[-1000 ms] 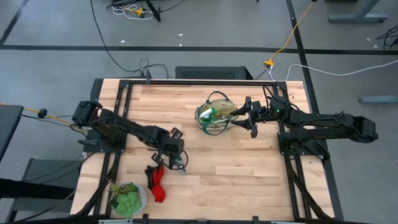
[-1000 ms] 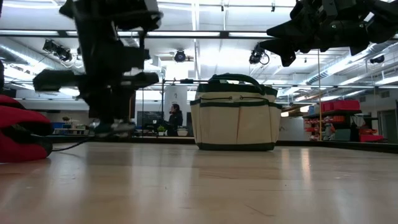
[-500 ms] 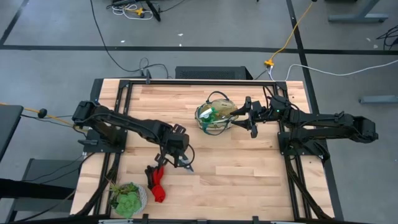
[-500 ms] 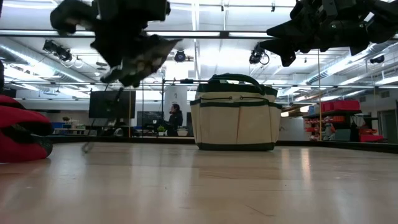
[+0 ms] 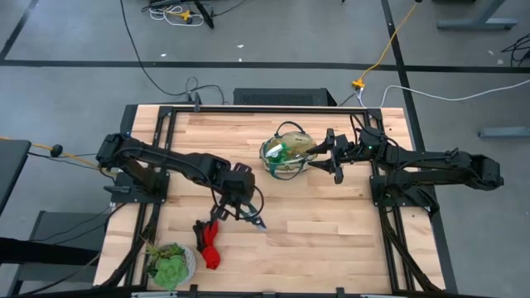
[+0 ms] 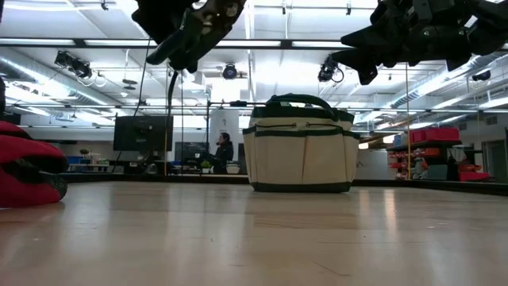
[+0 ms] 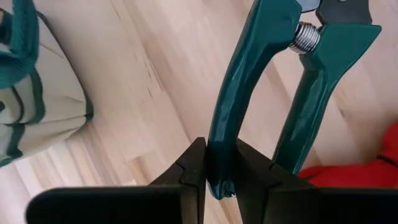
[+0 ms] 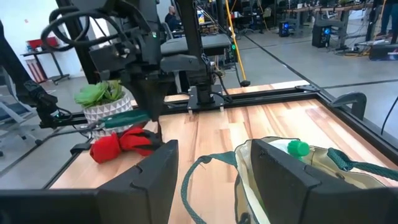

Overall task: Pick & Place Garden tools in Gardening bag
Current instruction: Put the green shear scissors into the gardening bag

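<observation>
Pale wooden tabletop (image 5: 331,223) fills the frame. At far left, a potted plant (image 5: 170,263) sits beside red-and-black gloves (image 5: 209,242). Next, the left end effector (image 5: 240,201) hangs above the surface, clenched on one green handle of the pruning shears (image 7: 261,93), blades hanging free. Shears look rigid, smooth, likely slippery; gripping both handles seems safer. Further right stands the tan gardening bag (image 5: 286,156), tools inside. The right end effector (image 5: 325,157) holds one side of the bag's rim, apparently keeping it open.
</observation>
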Controlling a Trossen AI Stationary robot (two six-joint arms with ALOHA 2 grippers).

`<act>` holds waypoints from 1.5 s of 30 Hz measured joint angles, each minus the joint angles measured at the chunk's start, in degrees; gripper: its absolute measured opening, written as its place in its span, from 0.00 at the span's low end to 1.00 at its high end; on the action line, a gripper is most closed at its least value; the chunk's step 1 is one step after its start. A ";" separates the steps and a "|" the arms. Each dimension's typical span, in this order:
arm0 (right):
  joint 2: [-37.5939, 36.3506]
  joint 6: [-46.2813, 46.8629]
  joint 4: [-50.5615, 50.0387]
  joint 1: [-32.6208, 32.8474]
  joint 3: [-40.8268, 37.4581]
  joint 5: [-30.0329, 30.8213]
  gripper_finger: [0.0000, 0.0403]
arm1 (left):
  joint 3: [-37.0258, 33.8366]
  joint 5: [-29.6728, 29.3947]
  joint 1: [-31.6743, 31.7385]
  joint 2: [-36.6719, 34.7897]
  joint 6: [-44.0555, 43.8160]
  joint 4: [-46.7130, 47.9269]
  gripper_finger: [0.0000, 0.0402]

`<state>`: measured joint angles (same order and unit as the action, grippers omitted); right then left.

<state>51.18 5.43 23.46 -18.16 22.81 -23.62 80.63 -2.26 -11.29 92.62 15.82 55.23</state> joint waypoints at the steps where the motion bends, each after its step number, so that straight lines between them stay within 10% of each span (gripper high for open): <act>1: 0.00 -0.11 0.00 -0.01 0.00 0.00 0.51 | 0.28 0.00 0.09 0.00 0.00 0.01 0.15; 25: 0.00 -3.03 1.06 0.01 0.00 0.09 0.51 | 21.67 9.92 15.98 -0.04 4.67 -1.11 0.15; 45: -0.02 -8.82 11.64 4.27 5.01 9.69 0.51 | 23.51 28.37 24.55 -0.04 3.89 -16.38 0.15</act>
<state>51.16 -3.38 35.10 -13.90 27.82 -13.93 104.14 26.11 13.26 92.58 19.71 38.85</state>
